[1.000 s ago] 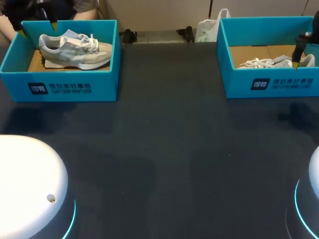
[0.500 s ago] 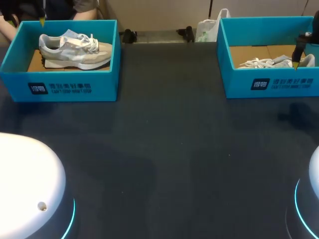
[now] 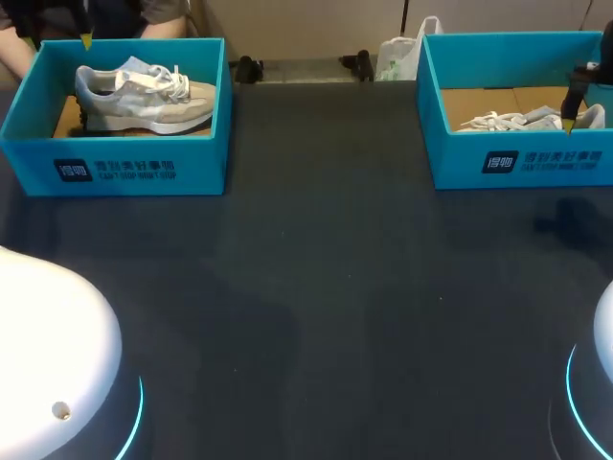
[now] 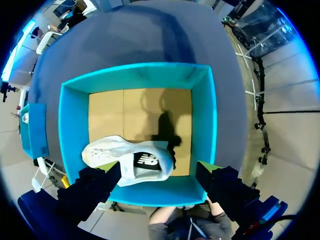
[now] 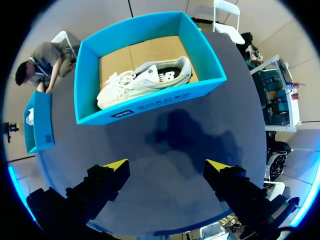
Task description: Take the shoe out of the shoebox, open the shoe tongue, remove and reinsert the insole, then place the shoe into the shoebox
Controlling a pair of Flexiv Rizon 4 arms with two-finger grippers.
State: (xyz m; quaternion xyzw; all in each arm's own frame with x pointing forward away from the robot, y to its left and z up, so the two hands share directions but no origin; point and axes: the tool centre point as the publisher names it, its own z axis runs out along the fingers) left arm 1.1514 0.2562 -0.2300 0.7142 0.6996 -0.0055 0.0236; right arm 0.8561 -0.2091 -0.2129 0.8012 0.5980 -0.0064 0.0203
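Item 1. Left arm base: a white dome, sitting at the near left corner of the tabletop.

Item 2. Left shoebox: teal, open-topped, standing at the far left of the dark tabletop. Its brown cardboard floor is showing around the contents.

Item 3. Left shoe: a pale sneaker with white laces, lying inside the left shoebox along its far side. The heel is pointing left and the toe right.

Item 4. Left pincer: hanging above the far left edge of the left shoebox. Its fingers are standing wide apart and gripping nothing. In the wrist view the box's wall is running between them and the shoe is lying just ahead.

Item 5. Right shoebox: teal, open-topped, standing at the far right, well apart from the left one.

Item 6. Right shoe: pale with white laces, resting inside the right shoebox, with the toe pointing left.

Item 7. Right pincer: hanging above the tabletop just in front of the near right part of the right shoebox. Its fingers are spread wide and holding nothing. In the wrist view the box is lying ahead of them, with bare tabletop and a shadow beneath.

Item 8. Right arm base: white, showing in part at the near right edge.
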